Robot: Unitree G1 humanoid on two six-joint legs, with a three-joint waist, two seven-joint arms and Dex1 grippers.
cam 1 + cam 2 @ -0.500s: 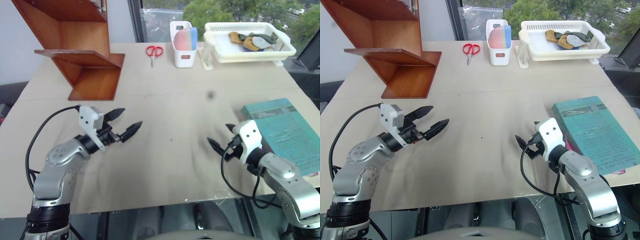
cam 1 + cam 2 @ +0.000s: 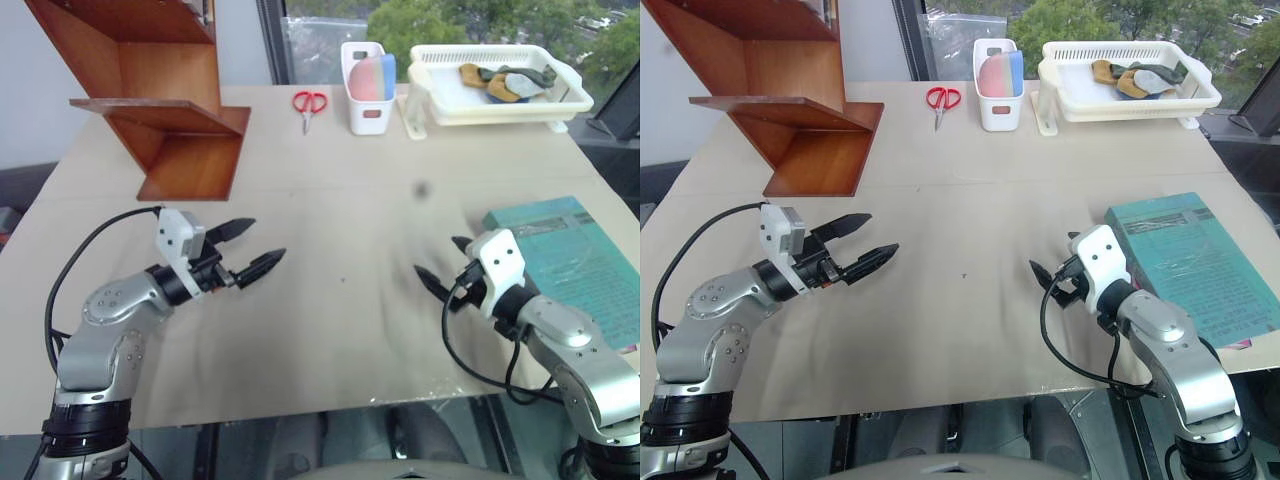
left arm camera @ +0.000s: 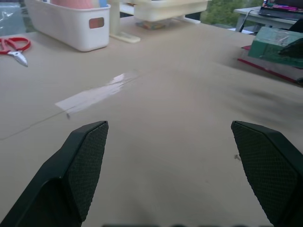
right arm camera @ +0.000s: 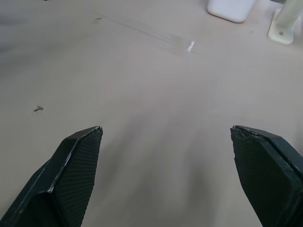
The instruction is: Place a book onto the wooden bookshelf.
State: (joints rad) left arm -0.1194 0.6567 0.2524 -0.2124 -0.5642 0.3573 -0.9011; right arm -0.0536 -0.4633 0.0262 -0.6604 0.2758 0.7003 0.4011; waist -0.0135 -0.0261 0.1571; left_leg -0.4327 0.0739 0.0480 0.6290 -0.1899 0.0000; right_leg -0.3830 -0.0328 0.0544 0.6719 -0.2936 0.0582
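A: From the head views, what differs from half a second ago?

B: Little. The left gripper [image 2: 250, 248] hovers over the surface [image 2: 340, 200] where it did, fingers spread wide and empty; its elbow has swung slightly outward. The right gripper [image 2: 445, 265], fingers also wide and empty, has edged a touch up the frame.

A: And the book [image 2: 575, 262]?

B: Unmoved, flat at the surface's right edge, just beside the right gripper. The wooden bookshelf [image 2: 160, 100] stands far left.

A: The wrist views?

B: Each shows two fingers [image 3: 80, 165] wide apart above bare surface; the left wrist view catches the book [image 3: 277, 47] ahead.
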